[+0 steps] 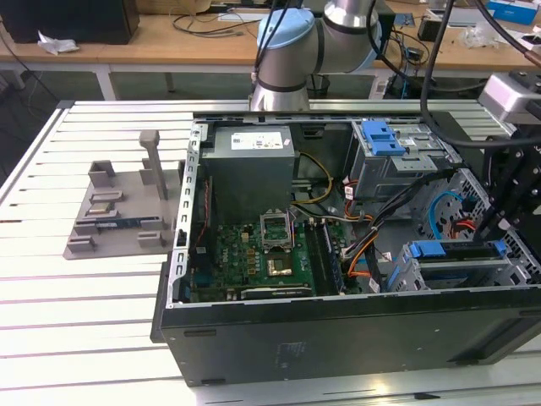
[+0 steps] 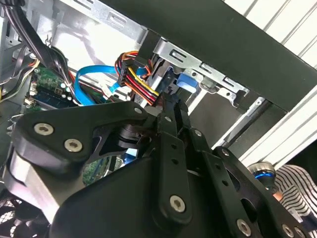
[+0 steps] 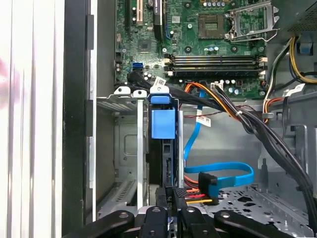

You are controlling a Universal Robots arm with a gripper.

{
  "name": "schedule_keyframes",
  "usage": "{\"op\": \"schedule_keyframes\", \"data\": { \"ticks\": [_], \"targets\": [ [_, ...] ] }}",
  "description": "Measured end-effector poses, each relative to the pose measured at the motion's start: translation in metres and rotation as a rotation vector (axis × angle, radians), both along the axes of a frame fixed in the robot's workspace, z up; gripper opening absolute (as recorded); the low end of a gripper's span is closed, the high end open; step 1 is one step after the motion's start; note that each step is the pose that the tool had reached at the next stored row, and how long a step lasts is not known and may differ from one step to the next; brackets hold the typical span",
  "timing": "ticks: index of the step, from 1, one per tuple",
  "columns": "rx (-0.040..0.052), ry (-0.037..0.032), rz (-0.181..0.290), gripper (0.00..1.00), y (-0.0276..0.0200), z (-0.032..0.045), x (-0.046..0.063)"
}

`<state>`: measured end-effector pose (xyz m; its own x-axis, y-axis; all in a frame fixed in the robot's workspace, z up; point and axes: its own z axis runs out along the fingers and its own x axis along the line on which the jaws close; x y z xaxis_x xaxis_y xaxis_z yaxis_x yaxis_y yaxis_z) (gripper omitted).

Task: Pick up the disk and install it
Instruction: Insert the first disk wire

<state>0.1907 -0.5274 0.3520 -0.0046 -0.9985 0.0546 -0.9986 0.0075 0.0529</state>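
One open computer case [image 1: 338, 330] lay on its side on a white slatted table [image 1: 76, 330], its motherboard [image 1: 254, 262] facing up. In the exterior view the arm [image 1: 292, 42] reached over the case from the far side, and its black wrist hardware hung at the exterior view's right, above the drive cage [image 1: 439, 271] in the near right corner of the case.

The disk [image 1: 452, 251] sat on edge in that cage, its blue bracket showing along the top. In the first wrist view the disk [image 3: 163, 144] stood in its slot beside the case's side wall, with the blue bracket tab [image 3: 162, 123] at its end nearest the motherboard [image 3: 198, 44]. A blue data cable [image 3: 223, 173] and a bundle of coloured power wires [image 3: 190, 196] ran to the disk's other end, close to the gripper [image 3: 171, 210].

The gripper's black fingers [image 3: 156, 218] stood close together at that end of the disk, but I could not tell whether they clamped it or merely rested near it. In the second wrist view the gripper [image 2: 171, 111] pointed into the cage, just beside the coloured wires [image 2: 138, 82].

A grey power supply [image 1: 251, 156] sat at the far side of the case, and a grey fixture [image 1: 127, 207] lay on the table at the exterior view's left.
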Motion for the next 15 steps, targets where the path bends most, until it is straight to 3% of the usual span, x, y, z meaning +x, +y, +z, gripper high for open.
{"op": "schedule_keyframes", "data": {
  "ticks": [2,15],
  "targets": [
    [0.0047,0.0001,0.0,0.17,0.0001,-0.0028,-0.0008],
    [0.0061,-0.0001,-0.003,0.17,0.0011,-0.0093,-0.0022]
  ]
}}
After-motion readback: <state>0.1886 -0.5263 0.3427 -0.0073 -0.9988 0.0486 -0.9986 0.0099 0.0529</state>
